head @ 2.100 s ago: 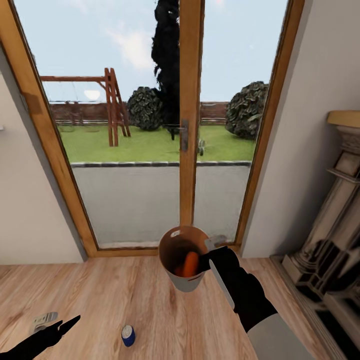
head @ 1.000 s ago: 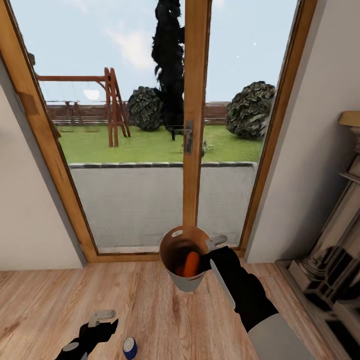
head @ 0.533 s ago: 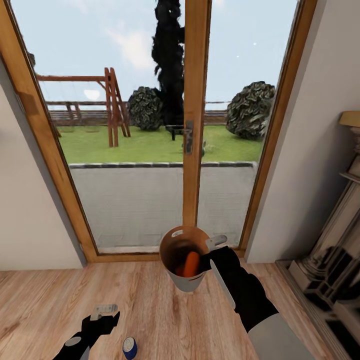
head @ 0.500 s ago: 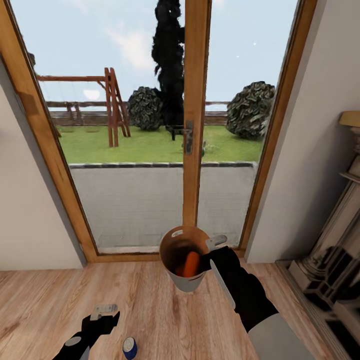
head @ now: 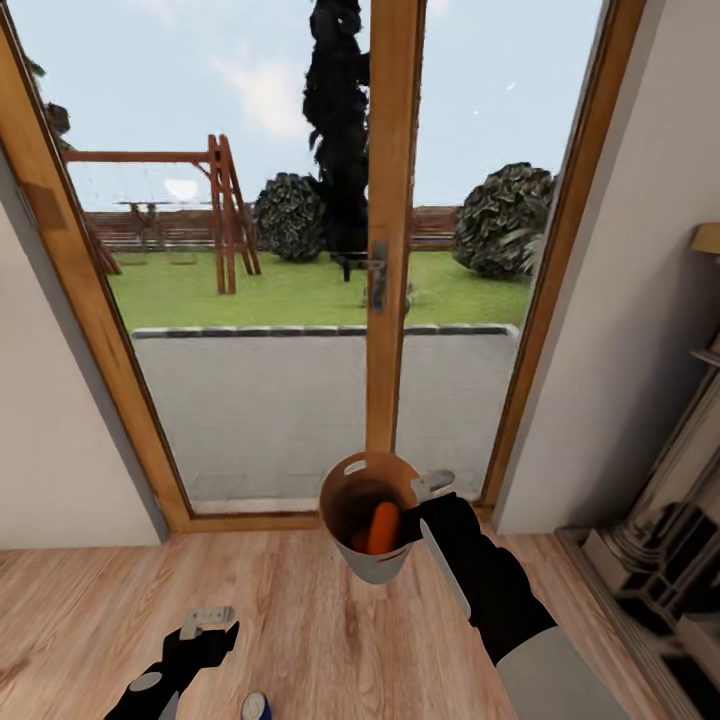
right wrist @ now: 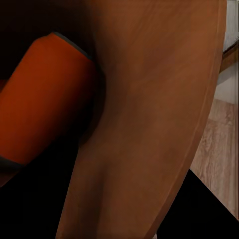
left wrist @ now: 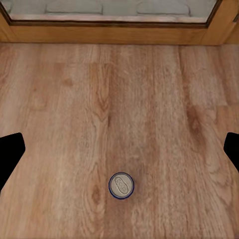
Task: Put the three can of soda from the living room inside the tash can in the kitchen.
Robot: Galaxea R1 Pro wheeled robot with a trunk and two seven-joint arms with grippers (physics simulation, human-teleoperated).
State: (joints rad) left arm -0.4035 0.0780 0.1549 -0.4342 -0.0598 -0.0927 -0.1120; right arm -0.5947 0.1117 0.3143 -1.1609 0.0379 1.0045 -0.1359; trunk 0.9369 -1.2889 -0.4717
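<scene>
Right gripper is clamped on the rim of the bin and holds it up off the wood floor, in front of the glass doors. An orange can sits inside, leaning with its long axis tilted, top end up toward the right wall of the bin. The right wrist view gets right in there: orange can lying against the brown inner wall.

The blue can stands upright on the floor at the near edge, just right of the left gripper. The left wrist view looks straight down on its grey top, roughly centred between the two fingers but nearer than their tips; the fingers are spread wide and hold nothing.
</scene>
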